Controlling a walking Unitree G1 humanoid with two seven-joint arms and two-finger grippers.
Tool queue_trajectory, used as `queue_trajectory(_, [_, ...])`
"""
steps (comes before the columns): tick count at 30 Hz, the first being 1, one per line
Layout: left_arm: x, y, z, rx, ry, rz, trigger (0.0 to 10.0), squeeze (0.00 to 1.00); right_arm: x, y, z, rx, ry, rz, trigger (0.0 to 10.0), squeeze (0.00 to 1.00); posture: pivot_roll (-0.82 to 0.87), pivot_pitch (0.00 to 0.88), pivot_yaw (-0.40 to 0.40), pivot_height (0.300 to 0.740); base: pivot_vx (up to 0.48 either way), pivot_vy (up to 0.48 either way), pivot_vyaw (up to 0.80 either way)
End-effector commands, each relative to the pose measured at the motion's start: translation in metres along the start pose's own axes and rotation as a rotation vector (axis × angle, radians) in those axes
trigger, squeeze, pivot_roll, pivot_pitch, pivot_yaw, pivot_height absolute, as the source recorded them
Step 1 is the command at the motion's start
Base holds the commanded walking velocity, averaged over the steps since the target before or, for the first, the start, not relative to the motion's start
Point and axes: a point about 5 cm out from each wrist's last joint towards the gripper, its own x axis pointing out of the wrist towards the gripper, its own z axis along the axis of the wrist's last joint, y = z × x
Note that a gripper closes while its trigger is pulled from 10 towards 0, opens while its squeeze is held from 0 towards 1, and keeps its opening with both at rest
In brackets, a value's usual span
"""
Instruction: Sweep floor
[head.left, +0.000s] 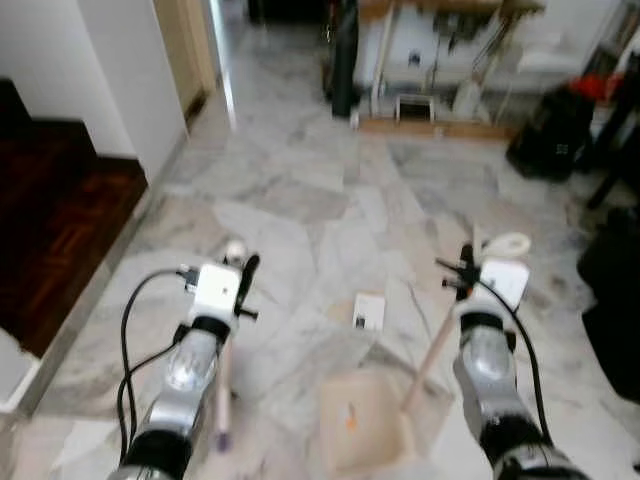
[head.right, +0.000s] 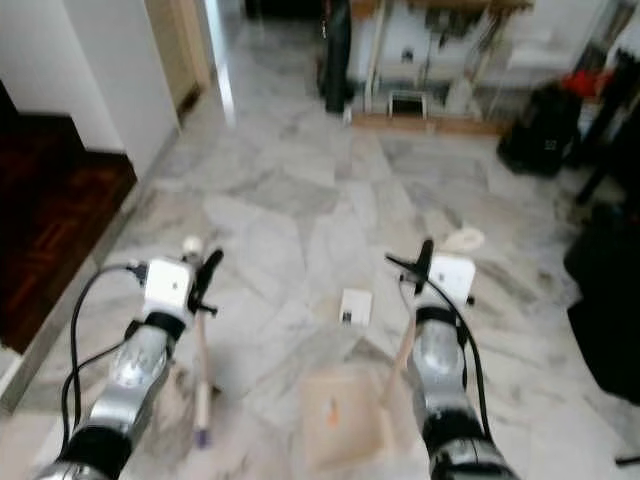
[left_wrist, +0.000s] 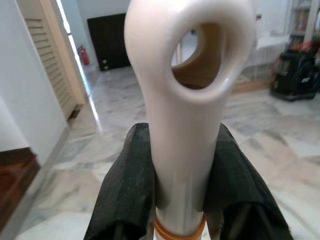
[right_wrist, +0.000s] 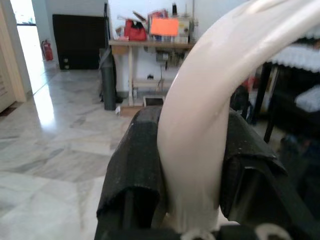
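I see left gripper (left_wrist: 180, 200) fingers clamped on broom (head.left: 224, 375) handle, right gripper (right_wrist: 192, 190) fingers clamped on dustpan (head.left: 365, 420) handle; dustpan sits on marble floor (head.left: 330, 210) between arms, card (head.left: 369, 311) just beyond.

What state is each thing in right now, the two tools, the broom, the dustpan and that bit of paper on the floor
Left tool: shut on the broom handle, near its looped top end.
Right tool: shut on the dustpan handle.
Broom handle: held roughly upright, tilted a little.
Dustpan: pan down on the marble floor, something small and orange in it.
White paper: flat on the floor, beyond the dustpan.
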Motion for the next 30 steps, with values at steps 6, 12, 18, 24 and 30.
queue_trajectory(6, [0.0048,0.0075,0.0111,0.03,-0.051,0.014,10.0,0.0,0.0061,0.0081,0.0112,0.034,-0.042,0.009,10.0,0.0,0.02,0.0,-0.031,0.74,0.276,0.0,-0.13])
queue_trajectory(12, [0.0049,0.0082,0.0114,0.03,-0.051,0.014,10.0,0.0,0.0059,0.0083,0.0121,0.035,-0.052,0.009,10.0,0.0,0.02,0.0,-0.028,0.74,0.276,0.0,-0.51])
queue_trajectory(18, [0.0052,0.0097,0.0118,0.033,-0.052,0.017,10.0,0.0,0.0061,0.0089,0.0132,0.034,-0.059,0.011,10.0,0.0,0.02,0.0,-0.028,0.74,0.276,0.0,0.0])
queue_trajectory(24, [0.0056,0.0095,0.0121,0.034,-0.051,0.018,10.0,0.0,0.0063,0.0089,0.0136,0.03,-0.061,0.014,10.0,0.0,0.02,0.0,-0.029,0.74,0.275,0.0,0.0])
queue_trajectory(30, [0.0049,0.0106,0.0118,0.036,-0.049,0.014,10.0,0.0,0.0051,0.0113,0.0126,0.035,-0.057,0.017,10.0,0.0,0.02,0.0,-0.022,0.74,0.277,0.0,0.0])
